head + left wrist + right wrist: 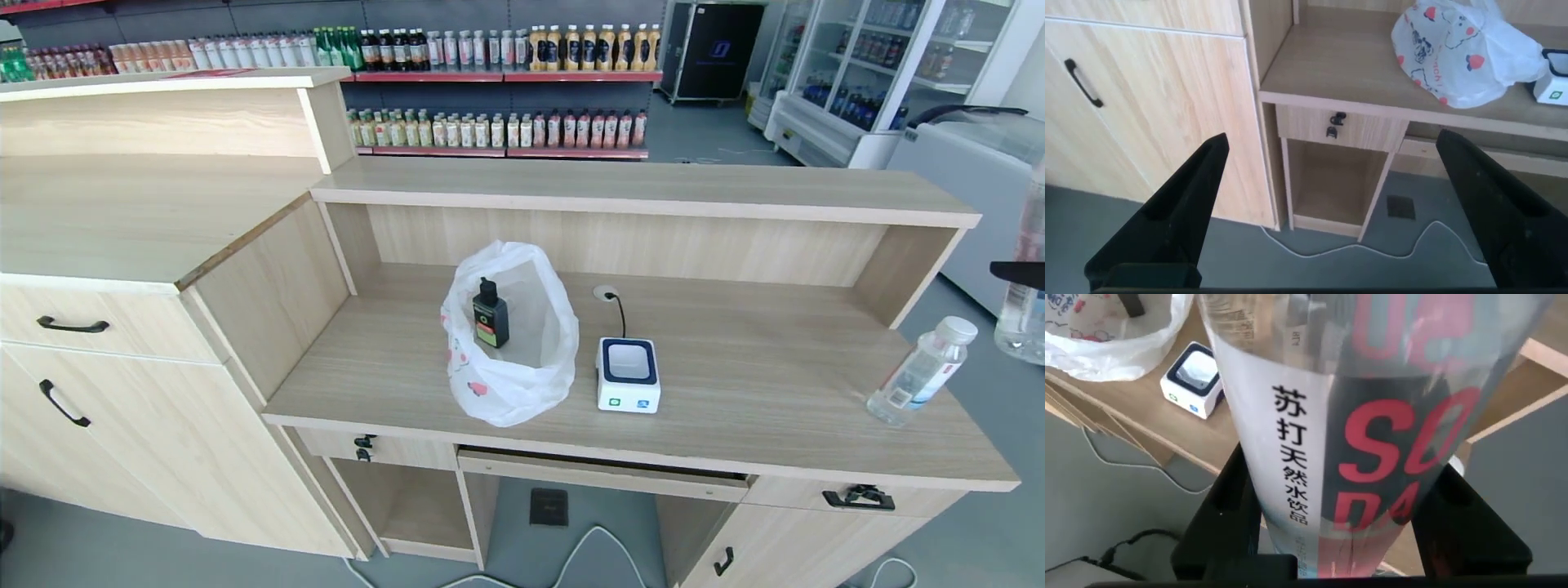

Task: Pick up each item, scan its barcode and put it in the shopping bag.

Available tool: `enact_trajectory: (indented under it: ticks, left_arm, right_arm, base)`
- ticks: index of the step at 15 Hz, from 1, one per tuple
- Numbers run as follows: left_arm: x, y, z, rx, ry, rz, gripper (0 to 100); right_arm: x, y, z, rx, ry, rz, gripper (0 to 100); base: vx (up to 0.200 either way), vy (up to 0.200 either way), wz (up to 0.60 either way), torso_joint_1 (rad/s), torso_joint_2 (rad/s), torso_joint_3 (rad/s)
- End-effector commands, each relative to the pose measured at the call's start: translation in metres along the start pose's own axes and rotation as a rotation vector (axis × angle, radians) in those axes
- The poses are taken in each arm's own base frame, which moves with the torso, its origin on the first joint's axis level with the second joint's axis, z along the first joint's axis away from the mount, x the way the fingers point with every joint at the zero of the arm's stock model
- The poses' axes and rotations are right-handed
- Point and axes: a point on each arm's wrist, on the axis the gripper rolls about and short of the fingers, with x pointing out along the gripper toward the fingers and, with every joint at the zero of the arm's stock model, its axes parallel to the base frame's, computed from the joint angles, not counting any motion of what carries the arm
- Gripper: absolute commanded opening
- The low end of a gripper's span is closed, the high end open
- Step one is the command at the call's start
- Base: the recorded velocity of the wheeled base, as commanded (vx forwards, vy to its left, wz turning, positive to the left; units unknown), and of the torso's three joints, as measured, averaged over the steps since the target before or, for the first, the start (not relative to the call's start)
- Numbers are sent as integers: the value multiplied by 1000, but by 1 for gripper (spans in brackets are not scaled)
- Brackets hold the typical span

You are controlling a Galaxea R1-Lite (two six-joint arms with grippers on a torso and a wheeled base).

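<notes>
Gripping soda bottle (1372, 416): right gripper (1347, 539), fingers clamped on both its sides, off right end of counter (735, 367). Left gripper (1331, 204) raised before cabinet (1151, 122), fingers spread wide. Bag (510, 343) on counter, dark bottle (490, 314) inside. Scanner (628, 374) just beside bag. Water bottle (922, 371) near right end of counter.

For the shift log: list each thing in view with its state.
shopping bag: open, upright on the counter.
dark bottle: upright inside the bag, capped.
scanner: beside the bag, cable attached.
clear bottle: capped, on the counter's right end.
labelled bottle: held off the counter in the right gripper.
left gripper: open, empty.
</notes>
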Motion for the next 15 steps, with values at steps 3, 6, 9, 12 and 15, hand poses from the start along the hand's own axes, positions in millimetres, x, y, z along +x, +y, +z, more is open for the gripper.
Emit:
enact_trajectory:
  ticks: [3,6,9,12,15]
  left_arm:
    - [0,0,0,0,0,1,100]
    - [0,0,0,0,0,1,100]
    - [0,0,0,0,0,1,100]
    - [0,0,0,0,0,1,100]
    - [0,0,0,0,0,1,100]
  right_arm:
    - [69,13,15,-128,-62,37,0]
    - [100,11,-1,-401,-85,155,0]
    - [126,9,-14,-632,-237,342,0]
    - [152,6,-29,-777,-327,425,0]
    - [179,9,-45,-762,-340,522,0]
  base:
    - [0,0,400,5,3,3]
    - [0,0,0,0,0,0]
    - [0,0,0,0,0,0]
    - [0,0,0,0,0,0]
    - [0,0,0,0,0,0]
